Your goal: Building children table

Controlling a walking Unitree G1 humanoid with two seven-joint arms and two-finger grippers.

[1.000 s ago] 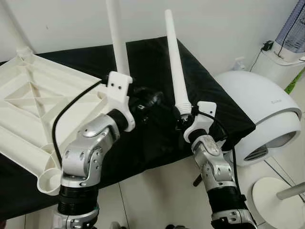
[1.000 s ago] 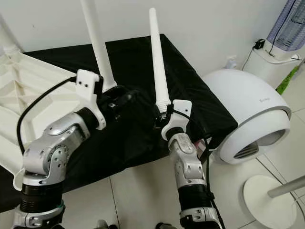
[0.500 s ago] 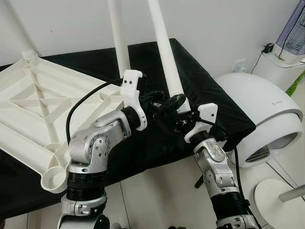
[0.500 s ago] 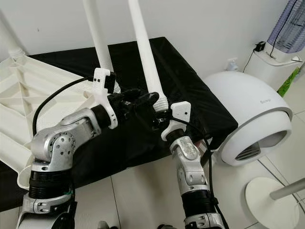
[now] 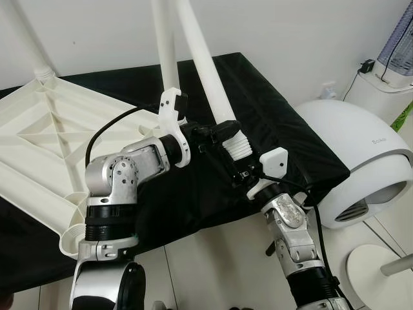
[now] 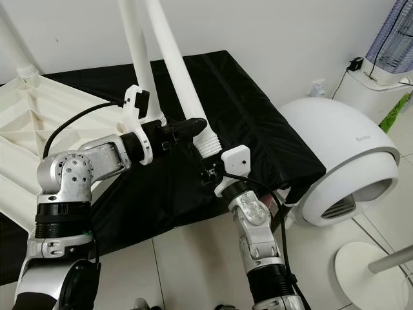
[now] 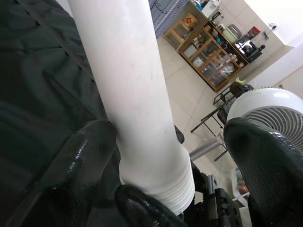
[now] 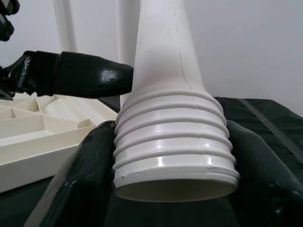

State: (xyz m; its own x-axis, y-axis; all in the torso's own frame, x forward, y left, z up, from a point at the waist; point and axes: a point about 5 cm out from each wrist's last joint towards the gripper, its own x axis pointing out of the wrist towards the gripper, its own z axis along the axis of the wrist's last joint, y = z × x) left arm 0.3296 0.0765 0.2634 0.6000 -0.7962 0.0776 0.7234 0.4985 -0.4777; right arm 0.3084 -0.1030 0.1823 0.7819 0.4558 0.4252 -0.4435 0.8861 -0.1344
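**White leg held between both grippers above a black-draped surface**

Where the two arms meet over the black cloth (image 5: 271, 129), a long white leg (image 5: 201, 61) is held tilted, its ribbed threaded end (image 8: 173, 142) pointing down toward the right gripper (image 5: 240, 169). That gripper's jaws are pinched on the threaded end, one black finger on each side of the ribs, as is seen in the right wrist view. The left gripper (image 5: 216, 132) is brought in just above the threads; one finger (image 7: 90, 156) is pressed against the leg's smooth shaft, while the other is held apart from it, so the jaws are spread around the leg rather than clamped.

A second white leg (image 5: 164, 55) is seen standing upright just behind the left wrist. An upturned white tabletop (image 5: 45, 148) with crossed ribs and round corner sockets is laid on the cloth to the robot's left, with another leg (image 5: 29, 45) rising from its far corner.

The room is bounded by a plain pale wall (image 5: 310, 32), and the floor is covered in light tiles (image 5: 213, 271). A large white domed appliance (image 5: 361, 161) is set on the floor to the right, near a round fan base (image 5: 381, 271).
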